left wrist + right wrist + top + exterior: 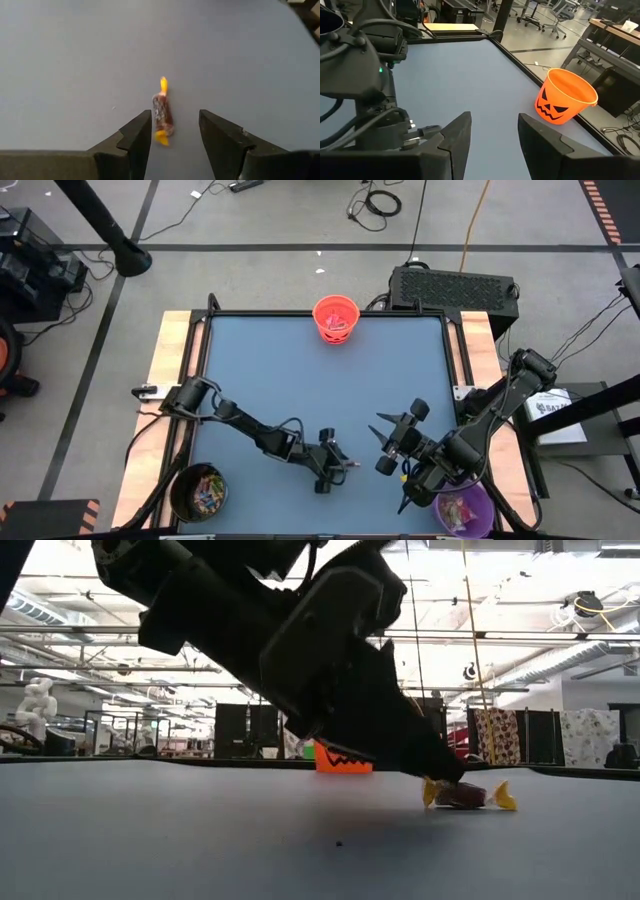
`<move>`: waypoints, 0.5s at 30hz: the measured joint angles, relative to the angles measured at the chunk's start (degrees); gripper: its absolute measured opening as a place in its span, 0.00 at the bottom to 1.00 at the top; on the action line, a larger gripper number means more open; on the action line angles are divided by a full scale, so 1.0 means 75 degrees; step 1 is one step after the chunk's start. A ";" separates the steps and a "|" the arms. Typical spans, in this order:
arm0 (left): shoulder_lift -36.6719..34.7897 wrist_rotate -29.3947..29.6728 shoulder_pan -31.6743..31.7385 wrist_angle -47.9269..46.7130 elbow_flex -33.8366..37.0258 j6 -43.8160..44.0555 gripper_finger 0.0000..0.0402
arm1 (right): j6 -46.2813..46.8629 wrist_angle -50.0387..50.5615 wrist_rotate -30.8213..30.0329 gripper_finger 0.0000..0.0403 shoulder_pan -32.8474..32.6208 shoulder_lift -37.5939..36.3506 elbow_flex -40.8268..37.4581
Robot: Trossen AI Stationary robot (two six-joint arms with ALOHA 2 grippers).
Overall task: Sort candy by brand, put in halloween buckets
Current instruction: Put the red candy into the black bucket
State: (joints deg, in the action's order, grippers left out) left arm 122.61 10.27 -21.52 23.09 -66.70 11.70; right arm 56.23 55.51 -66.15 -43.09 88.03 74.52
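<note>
One candy (162, 112), in a brown wrapper with yellow twisted ends, lies flat on the blue table. In the low view the candy (462, 796) sits just under the fingertips. My left gripper (175, 127) is open and low over the table. Its fingers stand on either side of the candy's near end without touching it. In the high view the left gripper (340, 465) is near the table's front middle. My right gripper (495, 130) is open, raised to the right of it (385, 445). It faces left across the table, to the left of the orange bucket (565, 97), which stands at the far edge (336, 318).
The black bucket (198, 492), with several candies inside, stands at the near left corner. The purple bucket (462, 510), also holding candy, is at the near right corner under the right arm. Bare blue table lies between the grippers and the orange bucket.
</note>
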 joint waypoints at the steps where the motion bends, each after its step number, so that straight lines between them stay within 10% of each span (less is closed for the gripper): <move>1: 0.0000 0.0027 -0.0006 0.0066 0.0000 -0.0003 0.42 | 0.0000 0.0000 0.0000 0.39 0.0000 0.0000 0.0000; 15: 0.0423 0.0087 0.0064 0.0488 0.0003 -0.0027 0.42 | -0.0043 -0.0061 -0.0009 0.39 0.0000 -0.0006 0.0000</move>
State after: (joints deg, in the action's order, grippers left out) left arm 125.78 10.92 -21.04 26.74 -66.67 11.51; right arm 55.90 55.05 -66.22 -43.09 87.99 74.52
